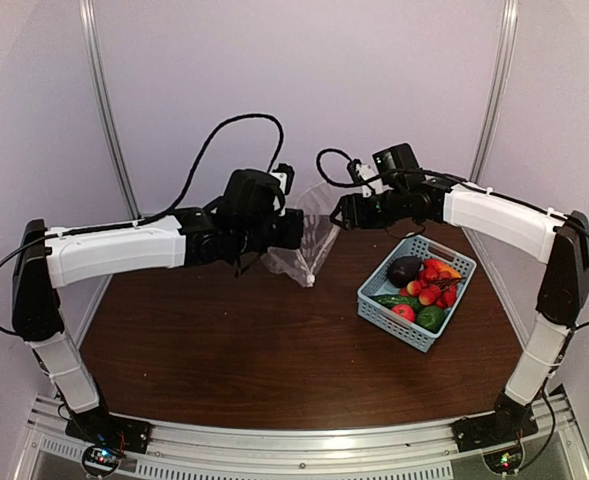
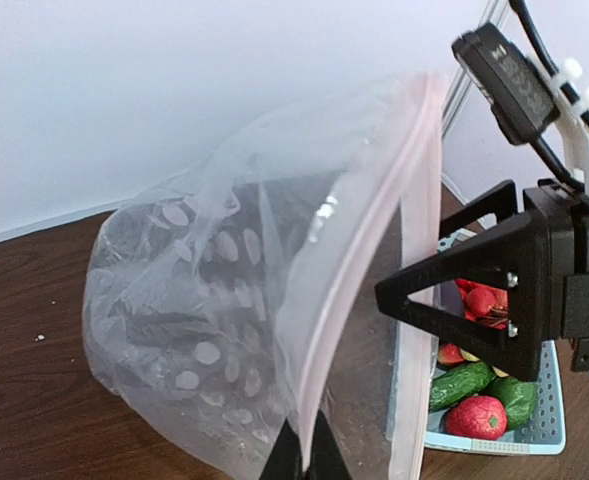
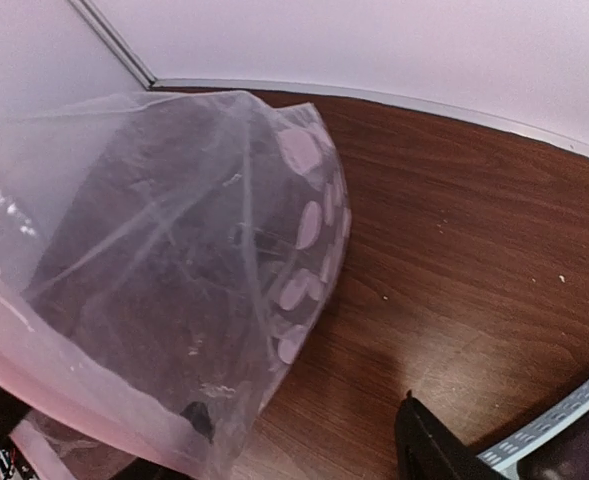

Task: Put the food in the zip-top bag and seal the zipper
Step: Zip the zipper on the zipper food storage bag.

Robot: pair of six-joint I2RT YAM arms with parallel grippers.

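Item: zip-top bag [image 2: 224,300], clear and dotted, held aloft over the far middle of the table [image 1: 224,340], its closed bottom sagging toward the wood. Holder: left gripper [image 2: 304,455], fingers pressed together on the bag's rim beside the zipper [image 2: 374,250], which runs upward as a pale pinkish strip. Second tool: right gripper [image 1: 341,213], just right of the bag mouth, jaws spread. In its own wrist view the rim lies between the fingers, and no pinch is visible. Contents: none seen inside the bag. Stock: the food sits in the light-blue basket [image 1: 379,310] at right, well apart from the bag, comprising eggplant [image 1: 404,269], red fruit cluster [image 1: 432,285], cucumber [image 1: 394,300], tomato [image 1: 404,312], green lump [image 1: 431,318] and orange-red piece [image 1: 449,270]. Step judged in hand: opening the mouth, with loading not yet begun. Next move calls for the right jaws to close on the free lip opposite the left grip and draw it away, so the mouth gapes. Clearances: the two wrists are close together, so margins are tight. Bare table lies near and left, while the back wall stands close behind the bag.
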